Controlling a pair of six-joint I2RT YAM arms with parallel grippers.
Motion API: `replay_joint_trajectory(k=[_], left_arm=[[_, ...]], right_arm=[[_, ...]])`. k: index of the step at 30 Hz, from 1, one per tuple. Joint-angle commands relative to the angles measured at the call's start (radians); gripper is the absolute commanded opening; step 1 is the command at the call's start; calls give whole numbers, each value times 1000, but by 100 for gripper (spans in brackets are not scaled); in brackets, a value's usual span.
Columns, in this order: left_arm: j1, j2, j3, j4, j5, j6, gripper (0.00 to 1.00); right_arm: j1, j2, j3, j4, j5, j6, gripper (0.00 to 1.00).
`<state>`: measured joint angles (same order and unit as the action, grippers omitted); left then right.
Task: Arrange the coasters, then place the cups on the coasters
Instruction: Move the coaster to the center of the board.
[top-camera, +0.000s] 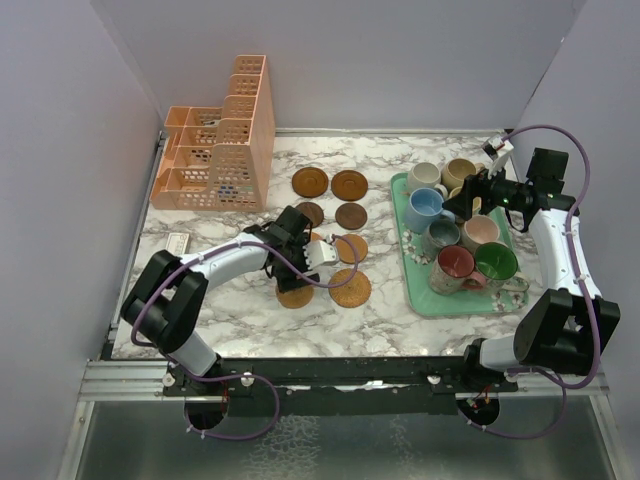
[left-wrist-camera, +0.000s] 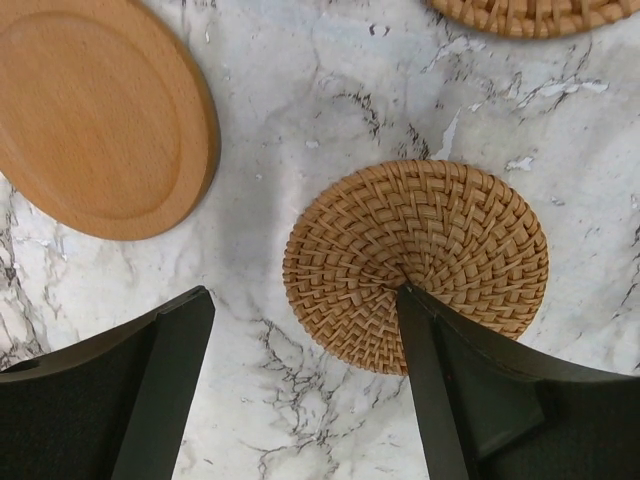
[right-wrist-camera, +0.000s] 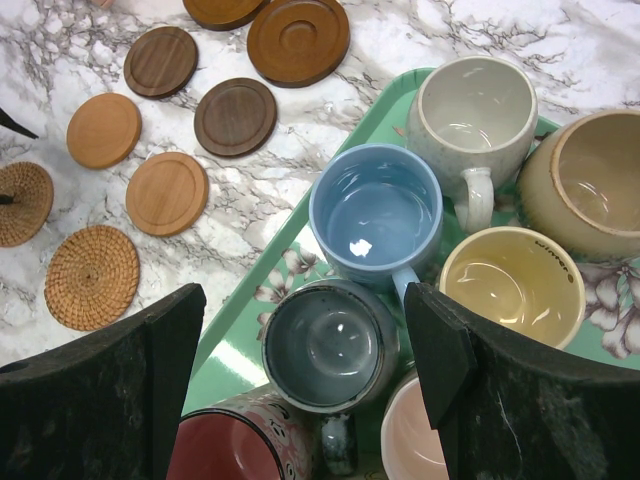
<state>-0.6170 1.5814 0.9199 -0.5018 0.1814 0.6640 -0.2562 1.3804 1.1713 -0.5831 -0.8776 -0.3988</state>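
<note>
Several coasters lie left of the tray: dark and brown wooden ones (top-camera: 349, 184), light wooden ones (top-camera: 350, 248) and two woven ones. My left gripper (left-wrist-camera: 303, 295) is open, low over the smaller woven coaster (left-wrist-camera: 415, 265). Its right finger (left-wrist-camera: 430, 350) rests on that coaster's near part. A light wooden coaster (left-wrist-camera: 100, 110) lies to the upper left. The cups stand packed in the tray. My right gripper (right-wrist-camera: 303, 300) hovers open above the grey cup (right-wrist-camera: 330, 345), with the blue cup (right-wrist-camera: 375, 215), the yellow cup (right-wrist-camera: 510, 285) and the red cup (right-wrist-camera: 225, 450) around it.
The mint-green floral tray (top-camera: 420, 290) sits at the right of the marble table. A peach lattice organiser (top-camera: 220, 150) stands at the back left. A small white object (top-camera: 177, 241) lies near the left edge. A larger woven coaster (top-camera: 350, 288) lies near the front.
</note>
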Motion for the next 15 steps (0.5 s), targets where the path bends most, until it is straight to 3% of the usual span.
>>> replay_joint_trajectory(k=[1, 15], left_arm=[[-41, 64, -9, 54, 7, -33, 78], [-63, 99, 24, 105, -51, -47, 77]], right_arm=[[3, -6, 2, -12, -18, -19, 82], [3, -6, 2, -14, -18, -21, 82]])
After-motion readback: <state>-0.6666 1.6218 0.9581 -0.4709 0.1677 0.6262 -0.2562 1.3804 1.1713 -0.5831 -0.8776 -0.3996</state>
